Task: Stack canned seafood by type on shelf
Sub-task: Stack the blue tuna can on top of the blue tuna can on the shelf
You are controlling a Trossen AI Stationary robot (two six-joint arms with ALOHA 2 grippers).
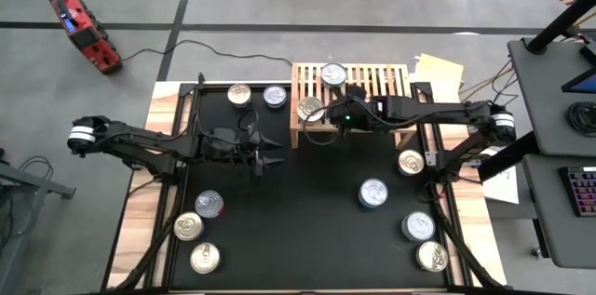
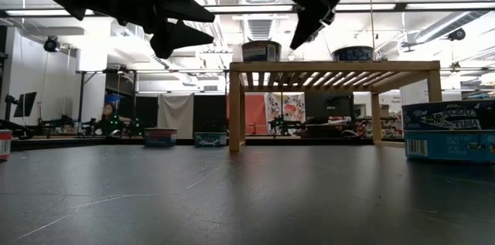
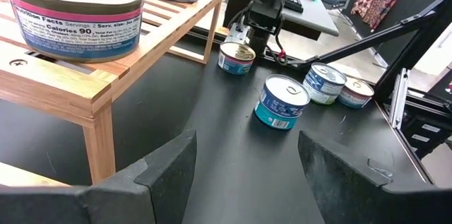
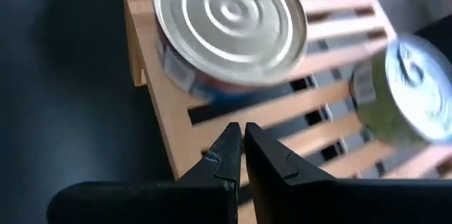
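Tins on the light-wood slatted shelf (image 1: 372,81) number three; the silver-lidded round tin (image 4: 229,22) at its left front lies just beyond the right gripper (image 4: 242,155), empty, fingers pressed together. Left gripper (image 3: 240,171) gapes empty over the black mat (image 1: 307,202).

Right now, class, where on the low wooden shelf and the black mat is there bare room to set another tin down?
The light-wood slatted shelf is bare along its right half but for one tin at the front; its left end holds two silver-lidded tins, with the right gripper over them. The black mat is open across its middle. Tins crowd its left and right edges.
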